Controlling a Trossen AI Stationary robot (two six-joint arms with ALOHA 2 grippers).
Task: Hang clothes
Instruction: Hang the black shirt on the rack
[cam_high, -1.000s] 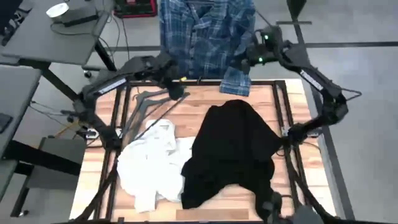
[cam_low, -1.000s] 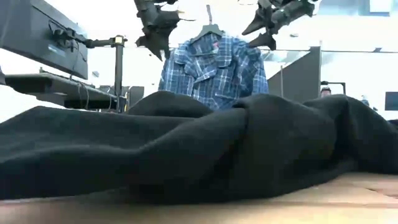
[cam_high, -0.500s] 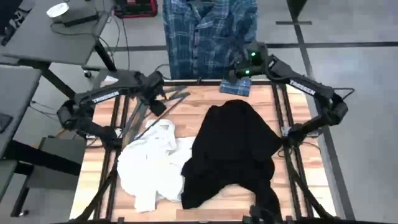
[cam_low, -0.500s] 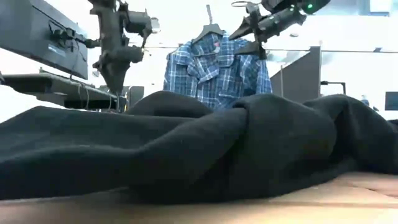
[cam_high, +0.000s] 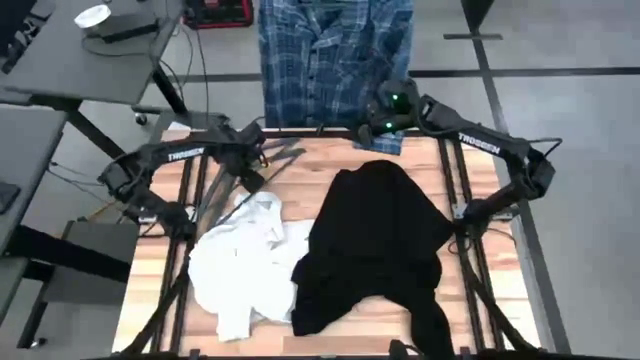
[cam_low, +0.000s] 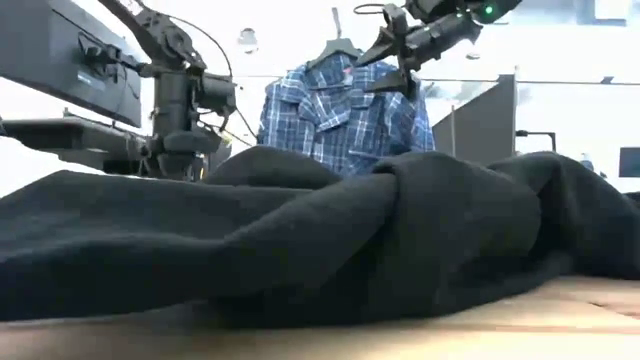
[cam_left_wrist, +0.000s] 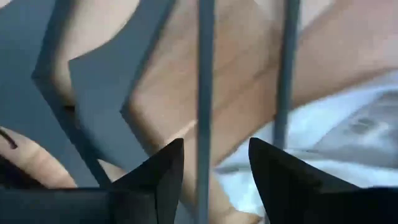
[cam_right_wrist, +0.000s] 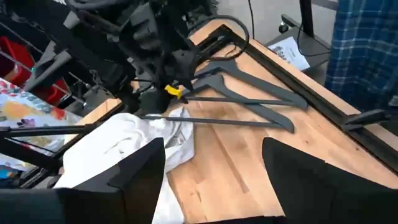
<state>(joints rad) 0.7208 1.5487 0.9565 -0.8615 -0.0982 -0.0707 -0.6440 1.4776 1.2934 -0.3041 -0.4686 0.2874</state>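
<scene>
The blue-and-white plaid shirt (cam_high: 330, 50) hangs by a hanger hook (cam_low: 338, 28) beyond the table's far edge. The black top (cam_high: 375, 240) lies crumpled on the table's middle and right. The white top (cam_high: 245, 265) lies bunched at its left. My left gripper (cam_high: 252, 172) is open, low over the dark hangers (cam_high: 240, 165) at the far left. In the left wrist view (cam_left_wrist: 214, 146) its fingers stand on either side of a hanger bar (cam_left_wrist: 204, 93) without touching it. My right gripper (cam_high: 372, 130) is open and empty, up in the air in front of the shirt (cam_low: 385, 60).
The wooden table (cam_high: 150, 290) has dark frame rails along its left, right and far sides. Several thin hangers (cam_right_wrist: 249, 99) lie flat between the far left corner and the white top (cam_right_wrist: 118, 155). A grey desk (cam_high: 70, 50) stands off the far left.
My left gripper has come down from high at the far edge toward the hangers on the table's far left. My right gripper has drawn back from the hanging shirt toward the table and a little to the left. The garments have kept still.
</scene>
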